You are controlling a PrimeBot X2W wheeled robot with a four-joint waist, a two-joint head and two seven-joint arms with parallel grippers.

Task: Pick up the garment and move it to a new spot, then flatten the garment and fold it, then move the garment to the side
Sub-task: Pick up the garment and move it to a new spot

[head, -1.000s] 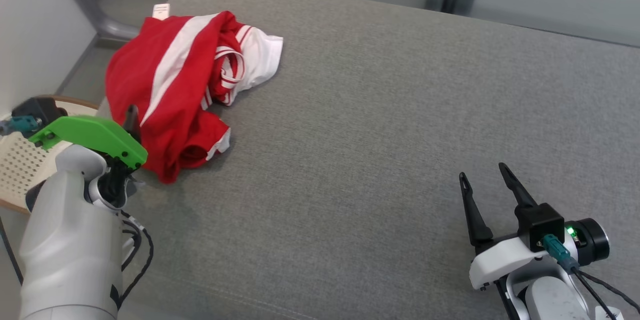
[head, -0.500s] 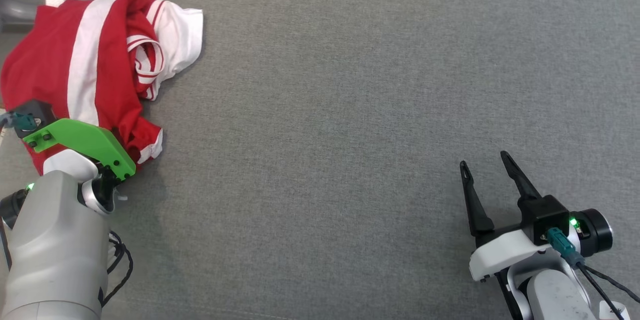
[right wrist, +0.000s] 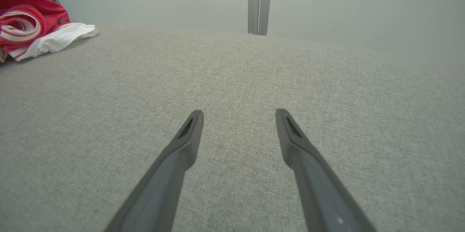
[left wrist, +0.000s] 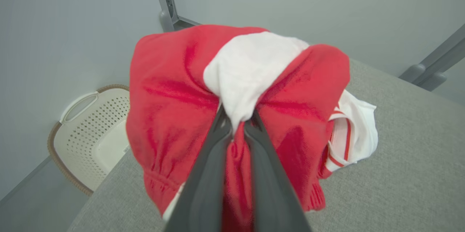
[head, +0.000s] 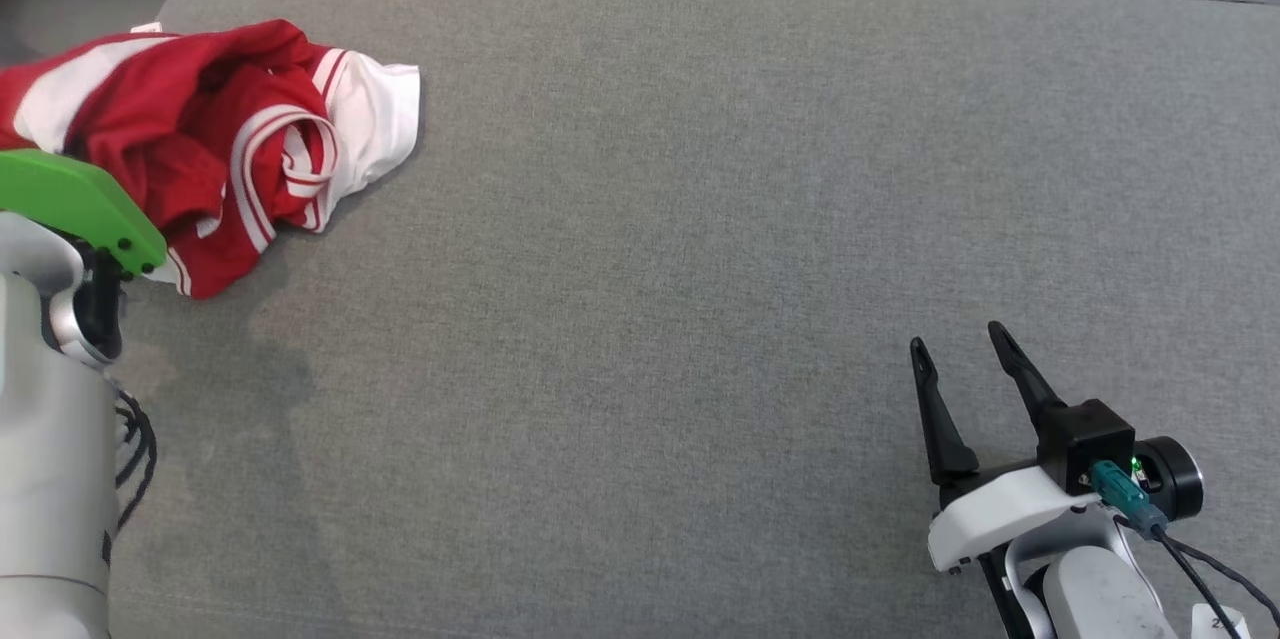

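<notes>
The garment (head: 220, 134) is a crumpled red and white piece at the far left of the grey padded table (head: 700, 219). In the left wrist view my left gripper (left wrist: 238, 125) is shut on a pinch of the garment (left wrist: 189, 90), which bunches up around the two fingertips. In the head view the fingers are hidden behind the green wrist plate (head: 75, 204). My right gripper (head: 955, 359) rests low at the near right, open, with nothing between its fingers; the right wrist view shows the same open gripper (right wrist: 238, 119) and the garment (right wrist: 32, 28) far off to the left.
A white perforated laundry basket (left wrist: 91, 126) stands on the floor beyond the table's left edge. Grey metal frame legs (left wrist: 167, 3) rise by the wall behind. The table surface stretches wide to the right of the garment.
My left gripper has closed on the garment and gathered it up, so the cloth now looks more bunched. The head camera has shifted. The right gripper has moved slightly, still open.
</notes>
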